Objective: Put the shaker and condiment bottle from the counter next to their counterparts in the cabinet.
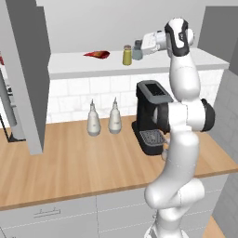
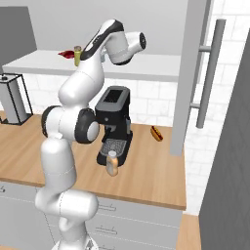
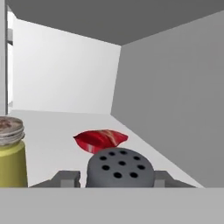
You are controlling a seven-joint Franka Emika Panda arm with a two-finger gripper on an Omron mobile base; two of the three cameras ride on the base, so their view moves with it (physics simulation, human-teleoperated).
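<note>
The shaker point(image 1: 137, 50) is pinched by the gripper point(image 1: 139, 51) just beside the olive-yellow shaker point(image 1: 127, 55), so the pair is matched on the cabinet shelf point(image 1: 74, 65).

Tool point(image 3: 117, 178) clamped, arm raised high

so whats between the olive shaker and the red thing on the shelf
Bare pale shelf board separates the olive-yellow shaker from the red bottle, clearest in the left base view.
</note>
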